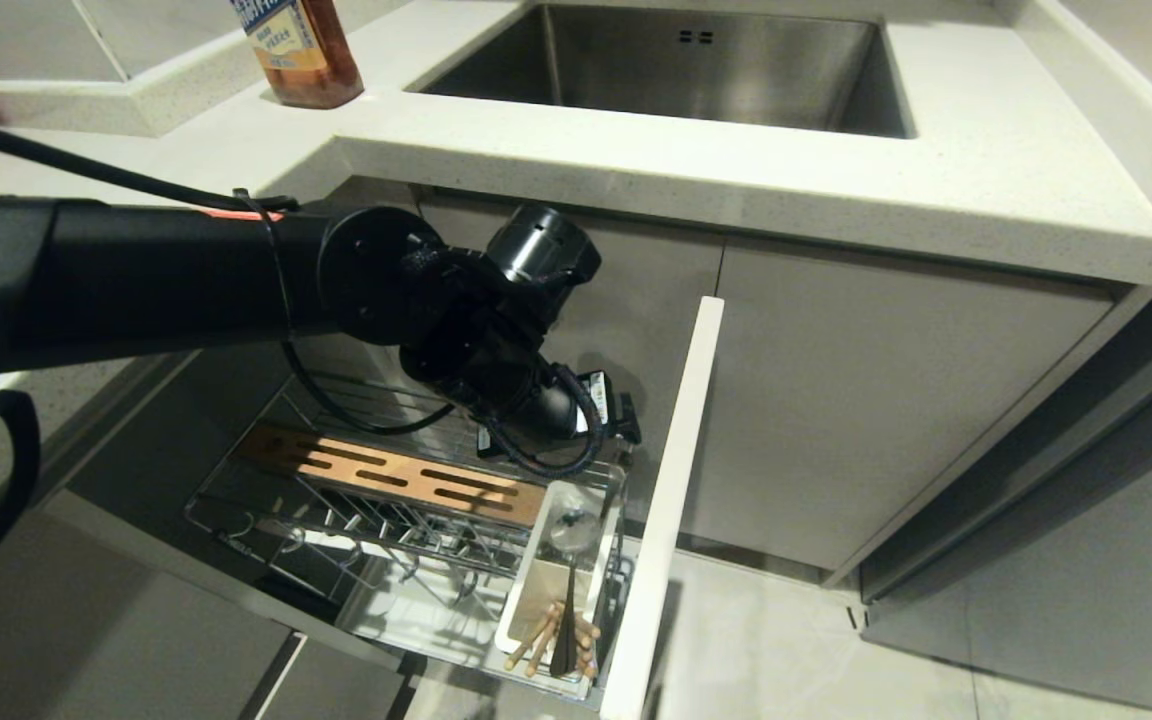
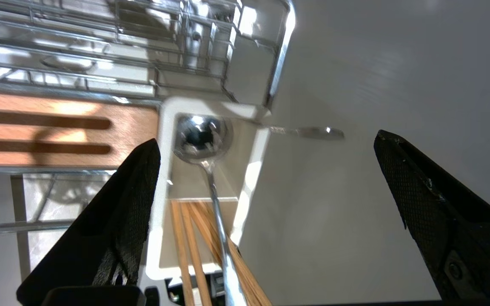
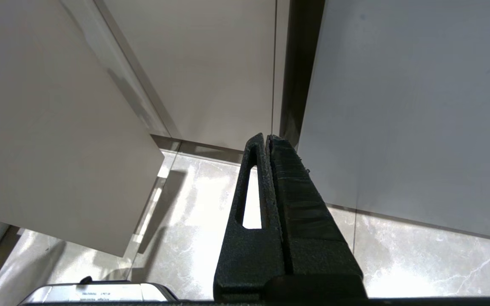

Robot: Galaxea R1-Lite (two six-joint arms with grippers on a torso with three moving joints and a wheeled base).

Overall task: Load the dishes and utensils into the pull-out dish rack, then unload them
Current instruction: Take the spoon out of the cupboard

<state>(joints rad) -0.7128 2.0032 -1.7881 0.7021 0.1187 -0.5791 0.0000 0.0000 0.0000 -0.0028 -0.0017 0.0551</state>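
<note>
The pull-out dish rack [image 1: 376, 525] stands drawn out under the counter, with its slotted wood strip [image 1: 386, 475] and tall pale front [image 1: 681, 450]. Its white utensil holder [image 1: 514, 600] holds the metal spoon [image 1: 574, 528], bowl end down, and the wooden chopsticks [image 1: 533, 640]. In the left wrist view my left gripper [image 2: 266, 138] hangs open just above the holder [image 2: 166, 127], one finger [image 2: 134, 191] beside the spoon [image 2: 202, 136] and chopsticks [image 2: 185, 238], and touches neither. The prongs are bare and the dishes are out of view. My right gripper [image 3: 267, 137] is parked, shut and empty.
Above the rack runs a white countertop [image 1: 936, 170] with a steel sink [image 1: 696, 60] and an amber bottle [image 1: 301, 50]. A closed cabinet door [image 1: 886, 400] is to the right of the rack's front. Pale floor tiles [image 1: 786, 640] lie below.
</note>
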